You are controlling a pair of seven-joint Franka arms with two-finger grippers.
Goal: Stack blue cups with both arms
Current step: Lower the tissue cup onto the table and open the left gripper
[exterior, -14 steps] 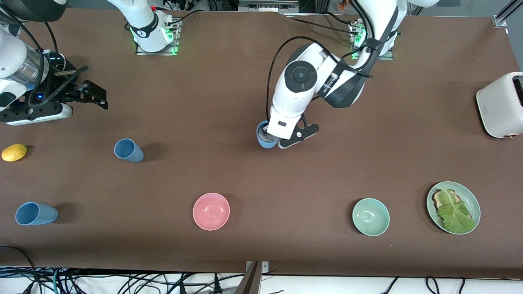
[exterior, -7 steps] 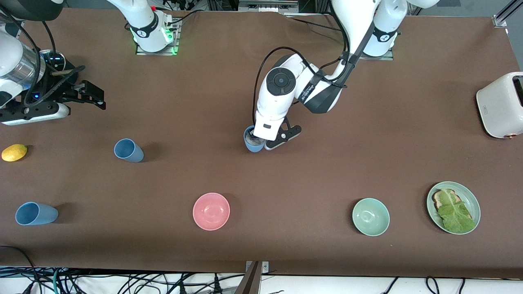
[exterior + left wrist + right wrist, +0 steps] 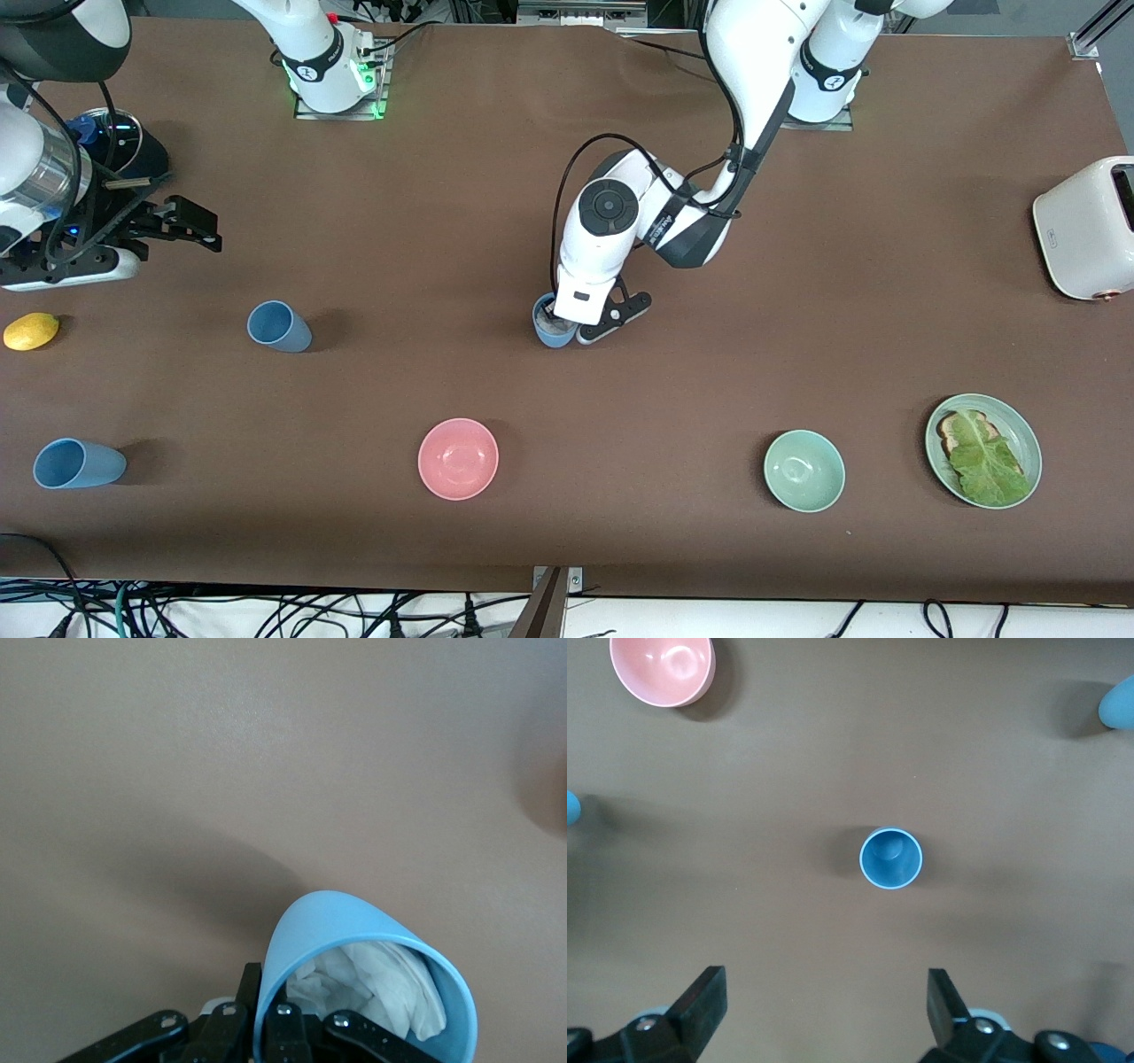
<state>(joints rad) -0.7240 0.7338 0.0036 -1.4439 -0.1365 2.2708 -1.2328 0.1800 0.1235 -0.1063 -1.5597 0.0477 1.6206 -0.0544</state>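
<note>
Now my left end effector [image 3: 567, 326] clamps a matte light-blue tapered cup [image 3: 551, 329] stuffed with white paper; my right end effector [image 3: 190, 221] waits, fingers apart.

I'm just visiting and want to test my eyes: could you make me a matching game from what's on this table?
Things:
1. left claw
2. right claw
3. pink bowl
4. plate

States:
A. holds toast and a leaf
B. empty
C. shut on a blue cup
D. open, above another blue cup

Pairs: 1-C, 2-D, 3-B, 4-A
</note>
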